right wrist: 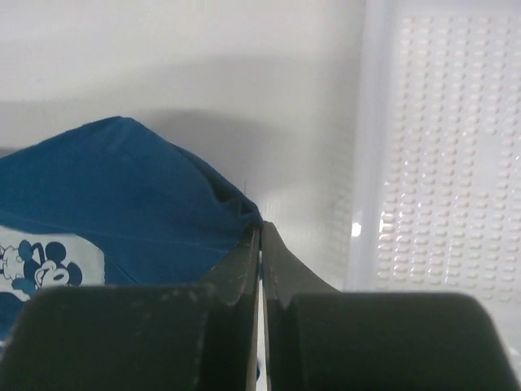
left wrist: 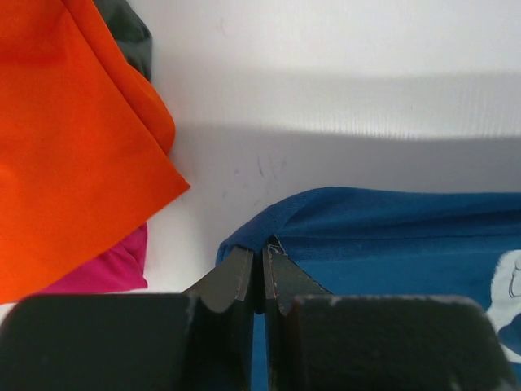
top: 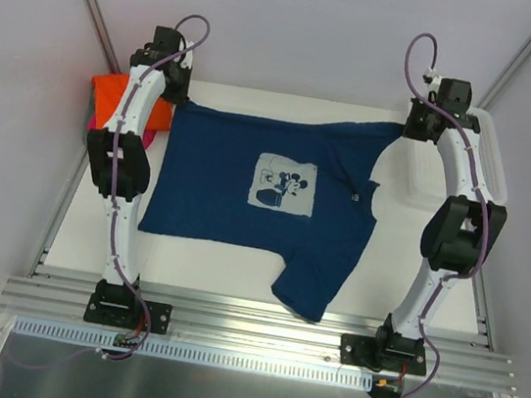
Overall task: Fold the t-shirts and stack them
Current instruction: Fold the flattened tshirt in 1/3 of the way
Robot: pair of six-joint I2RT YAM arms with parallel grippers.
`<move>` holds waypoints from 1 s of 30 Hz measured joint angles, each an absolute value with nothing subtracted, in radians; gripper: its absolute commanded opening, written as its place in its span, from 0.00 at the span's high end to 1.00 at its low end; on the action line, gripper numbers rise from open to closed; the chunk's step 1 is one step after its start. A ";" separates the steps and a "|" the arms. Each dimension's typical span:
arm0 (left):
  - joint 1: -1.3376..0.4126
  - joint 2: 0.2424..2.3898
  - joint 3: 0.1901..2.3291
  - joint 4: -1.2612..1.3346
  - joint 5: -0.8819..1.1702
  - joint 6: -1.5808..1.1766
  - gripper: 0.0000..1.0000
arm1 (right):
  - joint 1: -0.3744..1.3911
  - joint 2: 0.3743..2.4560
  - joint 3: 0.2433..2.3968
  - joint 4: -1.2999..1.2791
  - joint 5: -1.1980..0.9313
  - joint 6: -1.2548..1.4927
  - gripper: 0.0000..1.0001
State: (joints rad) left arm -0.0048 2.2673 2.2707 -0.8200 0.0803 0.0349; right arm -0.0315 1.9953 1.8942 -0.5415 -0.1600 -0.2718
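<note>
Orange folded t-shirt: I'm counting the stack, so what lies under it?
Under the orange t-shirt, pink cloth peeks out at its lower edge and dark grey cloth at its top edge, in the left wrist view. The orange covers the rest, so any further layers cannot be seen.

1. The navy shirt point(left wrist: 391, 236), pinched between the left fingers point(left wrist: 236, 281), is soft matt cloth.
2. Its pale print point(right wrist: 49, 261), left of the right fingers point(right wrist: 236, 269), looks flat and matt.
3. The orange shirt point(left wrist: 73, 138), left of the left fingers, is smooth cloth with a slight sheen; the pink shirt point(left wrist: 106, 269) under it looks matt.
4. Both pairs of fingers are dull black, their edges scuffed pale.
5. The basket point(right wrist: 440, 147), right of the right fingers, is glossy white plastic, dotted in rows.
6. The table point(left wrist: 326, 65) beyond the fingers is white, matt, faintly scratched.
</note>
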 measured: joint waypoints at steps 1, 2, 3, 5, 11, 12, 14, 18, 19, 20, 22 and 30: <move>-0.005 2.276 2.287 -0.815 0.070 0.038 1.00 | -0.035 2.005 1.910 -0.538 -0.160 -0.273 0.99; -0.005 2.281 2.295 -0.811 0.066 0.040 1.00 | -0.038 2.016 1.932 -0.539 -0.160 -0.274 0.99; -0.005 2.286 2.303 -0.806 0.062 0.042 1.00 | -0.038 2.030 1.957 -0.538 -0.160 -0.274 0.99; -0.006 2.289 2.305 -0.797 0.057 0.043 1.00 | -0.036 2.049 1.992 -0.532 -0.161 -0.274 0.99; -0.005 2.309 2.333 -0.790 0.046 0.055 1.00 | -0.014 2.091 2.071 -0.529 -0.165 -0.275 0.99; -0.005 2.318 2.345 -0.789 0.045 0.060 1.00 | -0.008 2.106 2.096 -0.528 -0.165 -0.276 0.99; -0.005 2.336 2.375 -0.788 0.043 0.069 1.00 | 0.001 2.135 2.145 -0.524 -0.170 -0.283 0.99; -0.005 2.357 2.405 -0.770 0.041 0.082 1.00 | 0.009 2.155 2.188 -0.506 -0.184 -0.311 0.99; -0.005 2.357 2.407 -0.766 0.039 0.085 1.00 | 0.011 2.154 2.188 -0.502 -0.188 -0.318 0.99; -0.005 2.357 2.413 -0.760 0.031 0.088 1.00 | 0.012 2.153 2.188 -0.497 -0.197 -0.327 0.99; -0.005 2.357 2.416 -0.749 0.019 0.090 1.00 | 0.014 2.149 2.174 -0.488 -0.205 -0.332 0.99; -0.004 2.336 2.420 -0.715 0.019 0.095 1.00 | 0.027 2.117 2.150 -0.484 -0.258 -0.346 0.99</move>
